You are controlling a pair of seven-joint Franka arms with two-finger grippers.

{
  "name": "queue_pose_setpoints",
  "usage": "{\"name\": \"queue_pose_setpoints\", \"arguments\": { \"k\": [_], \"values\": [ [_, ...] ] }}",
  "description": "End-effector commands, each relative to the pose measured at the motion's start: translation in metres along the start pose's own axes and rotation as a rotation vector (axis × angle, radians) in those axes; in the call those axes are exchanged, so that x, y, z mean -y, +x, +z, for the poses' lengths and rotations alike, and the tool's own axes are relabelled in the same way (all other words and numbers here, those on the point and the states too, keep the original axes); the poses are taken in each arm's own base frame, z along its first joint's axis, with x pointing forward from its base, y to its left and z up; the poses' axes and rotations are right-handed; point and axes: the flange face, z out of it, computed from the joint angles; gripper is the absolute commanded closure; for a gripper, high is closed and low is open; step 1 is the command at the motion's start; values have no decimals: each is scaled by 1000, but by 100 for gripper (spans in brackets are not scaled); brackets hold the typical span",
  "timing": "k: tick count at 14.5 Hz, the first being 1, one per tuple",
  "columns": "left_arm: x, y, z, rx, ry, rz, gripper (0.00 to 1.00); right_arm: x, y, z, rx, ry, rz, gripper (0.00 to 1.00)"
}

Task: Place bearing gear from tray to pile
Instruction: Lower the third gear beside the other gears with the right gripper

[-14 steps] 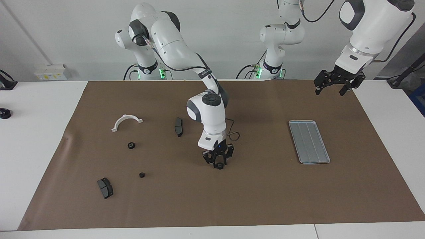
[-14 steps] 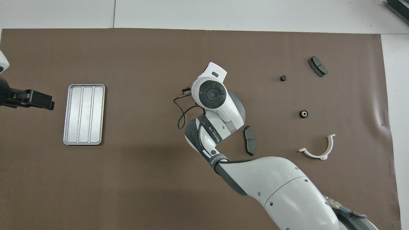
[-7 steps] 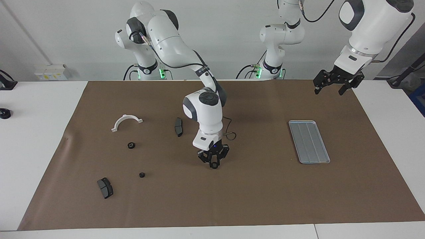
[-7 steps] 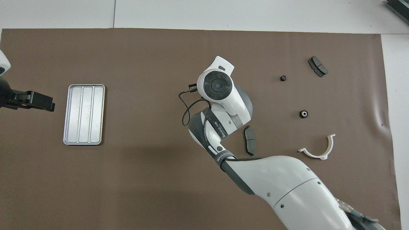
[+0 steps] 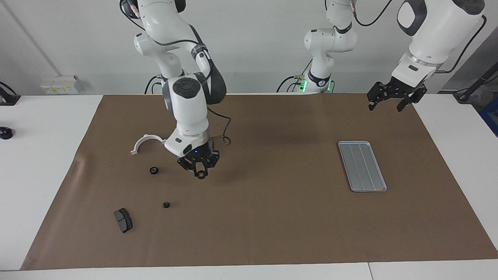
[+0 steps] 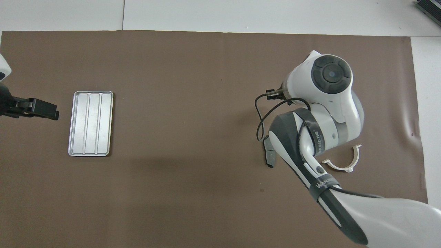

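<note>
My right gripper [image 5: 200,172] is shut on a small black bearing gear [image 5: 201,175] and hangs above the mat at the pile. In the overhead view its own wrist covers it. Beside it lie the pile's white half-ring bracket [image 5: 148,142] [image 6: 344,162] and a dark brake pad [image 6: 268,155], which the facing view hides. Two more black bearing gears [image 5: 154,170] [image 5: 166,204] and a second brake pad [image 5: 123,220] lie farther from the robots. The silver tray [image 5: 362,165] [image 6: 90,123] holds nothing. My left gripper [image 5: 389,102] [image 6: 41,109] waits open, raised beside the tray.
A brown mat [image 5: 272,217] covers most of the white table [image 5: 39,163]. A black cable [image 6: 262,113] loops from the right wrist. A small black object [image 5: 5,133] sits on the white table off the mat at the right arm's end.
The right arm has swung from the middle of the mat toward the pile at its own end, carrying the bearing gear and rising. The left arm has not moved.
</note>
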Motion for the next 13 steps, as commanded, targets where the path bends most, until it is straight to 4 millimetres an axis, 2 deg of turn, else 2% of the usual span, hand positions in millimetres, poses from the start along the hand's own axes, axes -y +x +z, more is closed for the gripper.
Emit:
{"name": "queue_pose_setpoints", "arguments": {
  "k": [1,3,5,7,13],
  "values": [
    [2,-9,-1,-2,10,-6,0,-40,-51,19,51,3,-32,100],
    [3,-9,-1,-2,10,-7,0,-67,-71,35,59,6,-23,100],
    [2,-9,-1,-2,10,-6,0,-81,-91,54,62,8,-18,100],
    [3,-9,-1,-2,10,-7,0,-93,-104,73,45,10,0,100],
    [2,-9,-2,-3,10,-6,0,-90,-110,96,23,19,20,100]
  ]
}}
